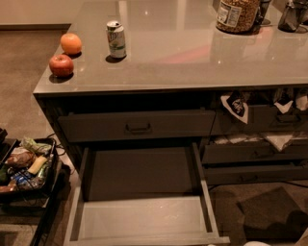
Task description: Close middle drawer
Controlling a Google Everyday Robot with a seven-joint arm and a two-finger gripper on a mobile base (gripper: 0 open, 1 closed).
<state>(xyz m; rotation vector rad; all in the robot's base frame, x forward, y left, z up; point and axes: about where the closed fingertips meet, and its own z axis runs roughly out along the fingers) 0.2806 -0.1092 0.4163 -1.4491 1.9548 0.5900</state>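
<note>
The middle drawer (142, 218) is pulled far out below the counter, with its pale grey floor bare. Its front runs along the bottom edge of the view (144, 239), and its handle is hidden. Above it, the top drawer (137, 126) with a small dark handle is nearly shut. The gripper is out of view. Only a white sliver of the arm (252, 243) shows at the bottom right, beside the open drawer's right front corner.
An apple (61, 65), an orange (70, 43), a can (116, 39) and a jar (238, 14) stand on the grey counter (192, 53). A black tray of snacks (24, 166) sits on the left. Right-hand drawers (255, 153) hold packets.
</note>
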